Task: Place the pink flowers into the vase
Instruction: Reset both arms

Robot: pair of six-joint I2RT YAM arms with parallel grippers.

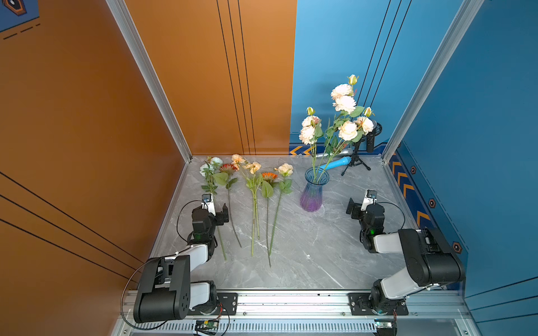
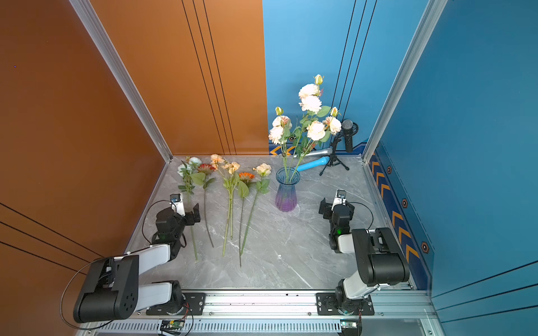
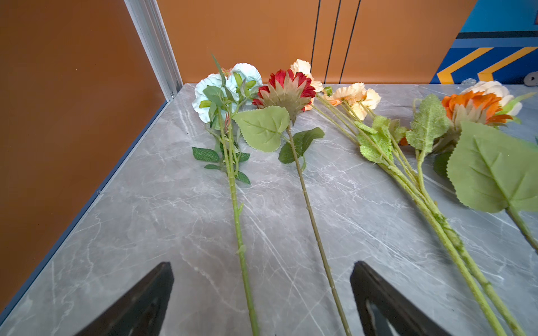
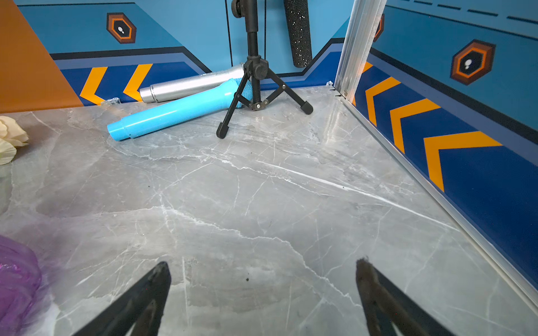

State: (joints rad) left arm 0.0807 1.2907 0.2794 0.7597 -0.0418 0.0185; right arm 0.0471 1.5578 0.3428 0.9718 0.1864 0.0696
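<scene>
Left gripper (image 3: 262,266) and right gripper (image 4: 262,264) hung released and empty over the surface (image 1: 305,250).
Pink flowers (image 1: 345,116) stood in the vase (image 1: 313,190) (all three stems, I judged), so nothing needed holding.

You have a grey marbled tabletop (image 1: 320,247) walled on three sides; an orange wall (image 1: 72,116) stands on the left, a blue wall (image 1: 495,116) on the right, and the back is half orange, half blue; aluminium posts (image 1: 151,78) rise from the far corners; a band of orange chevrons (image 4: 436,139) skirts the blue side, with hexagon badges (image 4: 471,62) above it; an aluminium rail (image 1: 291,302) closes the near edge; the light is even; a blue patch (image 1: 14,11) high on the orange wall may hold another badge.
</scene>
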